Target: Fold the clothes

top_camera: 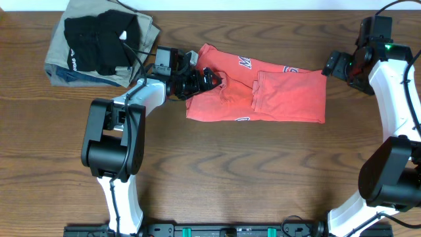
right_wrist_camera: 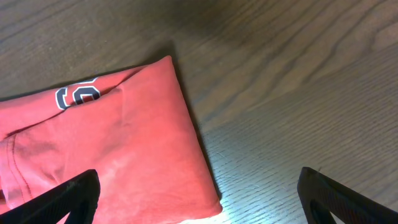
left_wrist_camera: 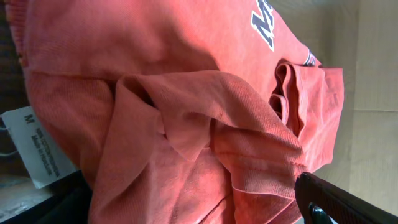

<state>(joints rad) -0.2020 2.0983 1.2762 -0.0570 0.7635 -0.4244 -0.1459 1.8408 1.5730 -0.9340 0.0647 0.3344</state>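
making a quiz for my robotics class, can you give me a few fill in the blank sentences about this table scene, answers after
1. The black garment lies ____ the khaki garment.
2. The size tag on the T-shirt reads ____.
3. The right gripper, near the T-shirt's edge, has its jaws ____.
Missing words: on top of; M; open.

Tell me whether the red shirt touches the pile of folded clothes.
Apart. The overhead view shows bare table between the red shirt and the pile.
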